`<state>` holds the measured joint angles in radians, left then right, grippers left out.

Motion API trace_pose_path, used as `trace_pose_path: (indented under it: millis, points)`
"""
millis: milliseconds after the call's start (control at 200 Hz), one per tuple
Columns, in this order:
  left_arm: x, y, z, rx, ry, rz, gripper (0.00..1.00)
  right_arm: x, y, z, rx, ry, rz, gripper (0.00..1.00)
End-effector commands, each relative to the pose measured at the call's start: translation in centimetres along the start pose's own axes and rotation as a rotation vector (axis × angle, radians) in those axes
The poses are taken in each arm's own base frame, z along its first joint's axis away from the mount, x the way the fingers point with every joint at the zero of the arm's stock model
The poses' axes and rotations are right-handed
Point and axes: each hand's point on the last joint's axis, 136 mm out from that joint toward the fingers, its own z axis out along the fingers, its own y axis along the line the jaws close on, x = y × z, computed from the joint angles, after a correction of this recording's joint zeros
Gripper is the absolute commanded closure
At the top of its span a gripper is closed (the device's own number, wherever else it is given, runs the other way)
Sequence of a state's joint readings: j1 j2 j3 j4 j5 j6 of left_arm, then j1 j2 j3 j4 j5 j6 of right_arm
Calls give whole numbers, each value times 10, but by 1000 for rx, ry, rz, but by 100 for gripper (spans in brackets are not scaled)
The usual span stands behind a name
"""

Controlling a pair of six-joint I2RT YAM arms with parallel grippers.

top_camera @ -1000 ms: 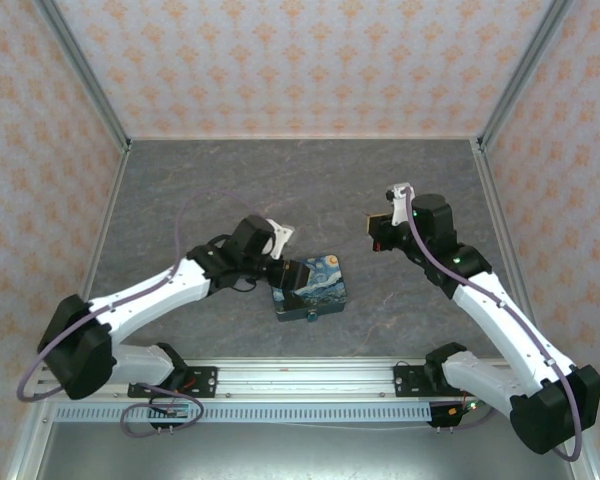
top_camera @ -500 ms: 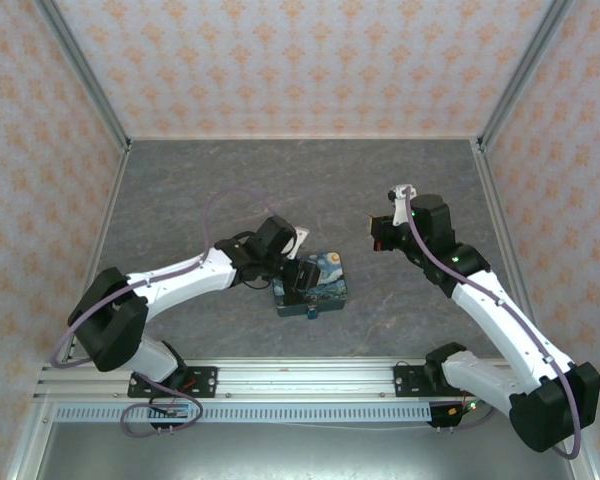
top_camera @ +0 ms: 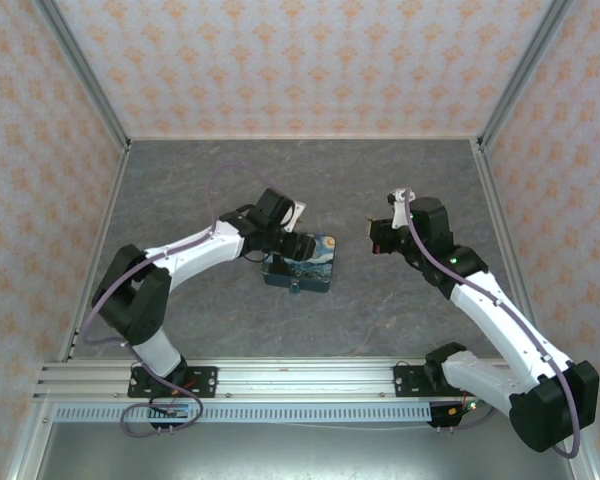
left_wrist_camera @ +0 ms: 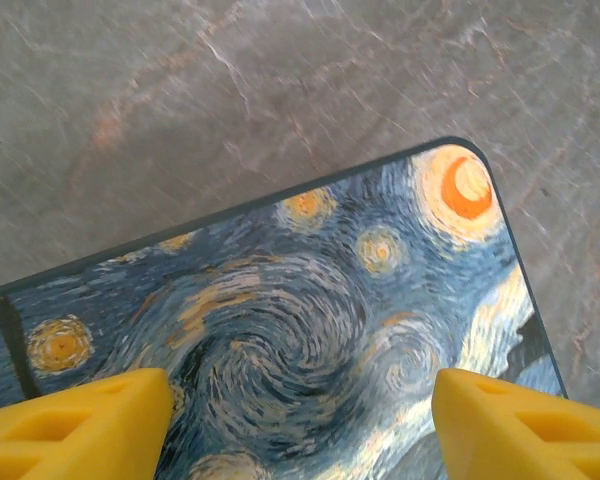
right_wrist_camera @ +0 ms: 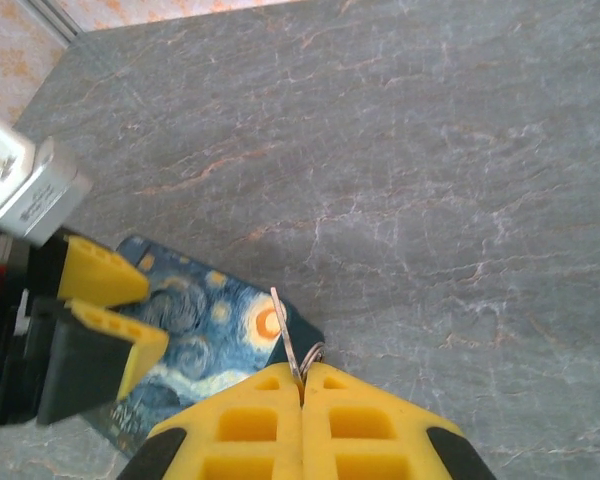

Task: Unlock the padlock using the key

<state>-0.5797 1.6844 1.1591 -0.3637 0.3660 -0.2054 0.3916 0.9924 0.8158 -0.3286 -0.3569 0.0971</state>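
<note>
You find the padlock (top_camera: 293, 288) as a tiny dark teal speck against the near edge of the box (top_camera: 315, 262), which lies about the middle of the grey table (top_camera: 400, 180). It is too small for you to make out its shackle or keyhole.

The key (right_wrist_camera: 284, 335) is well apart from it, off to the right. It is a thin silvery sliver standing up from between the tips of your right gripper (right_wrist_camera: 302, 388), whose yellow jaws are pressed together on it. A small wire ring (right_wrist_camera: 314, 352) sits beside the blade. In that wrist view the key's tip lines up with a corner of the box, but the top view shows bare table between the right gripper and the box.

Your left gripper (left_wrist_camera: 300, 425) is at the starry-print box, with its yellow fingers (left_wrist_camera: 80, 430) set wide apart across the lid. You cannot tell whether they clamp the box or only straddle it.
</note>
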Motion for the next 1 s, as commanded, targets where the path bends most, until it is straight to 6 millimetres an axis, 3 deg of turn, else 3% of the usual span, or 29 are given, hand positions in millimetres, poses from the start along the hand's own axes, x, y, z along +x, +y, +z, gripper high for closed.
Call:
trace_pose_path:
  millis: [0,195,360,460,545,656,851,996]
  points:
    - [-6,4,2,0,35,49,29,4,6,7,-57,-5,62,100]
    - [-33,3,-3,33,-4,57,29,12,15,24,-142,-2,144,100]
    - [-55,-12,-44,65,-129,87,27,14,28,42,-253,6,226,100]
    - [-54,-15,-74,61,-210,91,25,15,37,55,-325,27,268,100]
    - [-41,-13,-90,55,-245,78,24,17,40,70,-363,49,308,100]
    - [-12,-7,-96,60,-249,38,24,14,43,86,-411,37,358,100]
    - [45,-4,-83,133,-231,-61,24,18,51,111,-448,88,370,100]
    - [69,-6,-67,179,-213,-104,24,26,48,127,-420,125,372,100]
